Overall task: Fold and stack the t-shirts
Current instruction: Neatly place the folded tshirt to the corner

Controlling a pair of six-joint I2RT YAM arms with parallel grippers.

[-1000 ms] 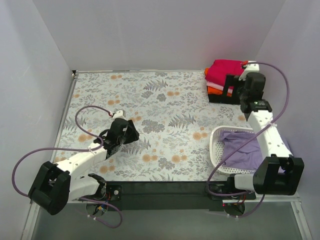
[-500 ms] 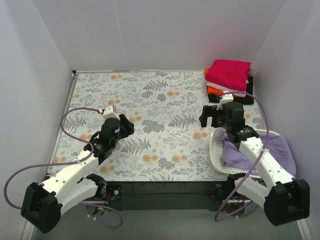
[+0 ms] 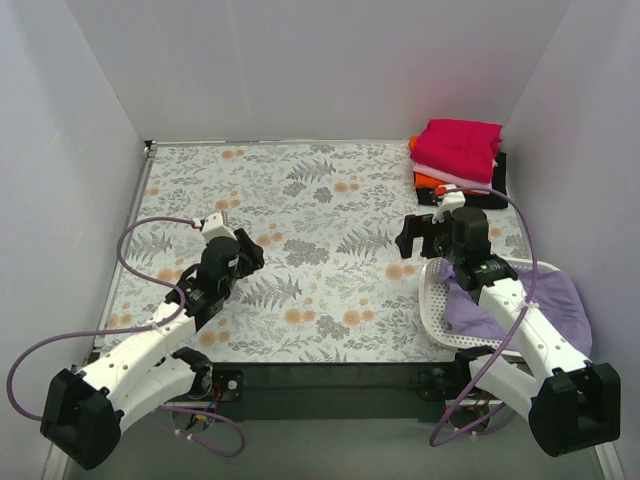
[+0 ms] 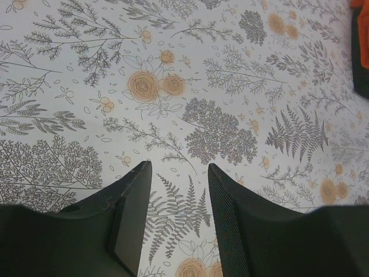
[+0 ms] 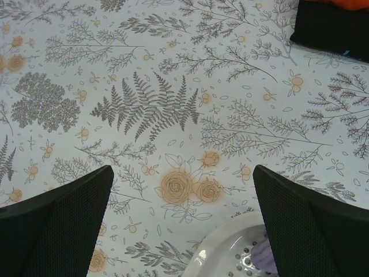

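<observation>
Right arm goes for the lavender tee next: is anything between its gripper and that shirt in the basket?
Only the basket rim. The open right gripper hangs over tablecloth just outside it; the lavender tee lies inside with nothing on top.

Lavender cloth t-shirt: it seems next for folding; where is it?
In the top view, the lavender cloth t-shirt lies in the white mesh plastic basket at the near right, under the right arm.

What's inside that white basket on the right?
A crumpled lavender t-shirt fills the white basket and spills over its right rim. Anything lying beneath the cloth is covered, and the right arm crosses above part of it.
</observation>
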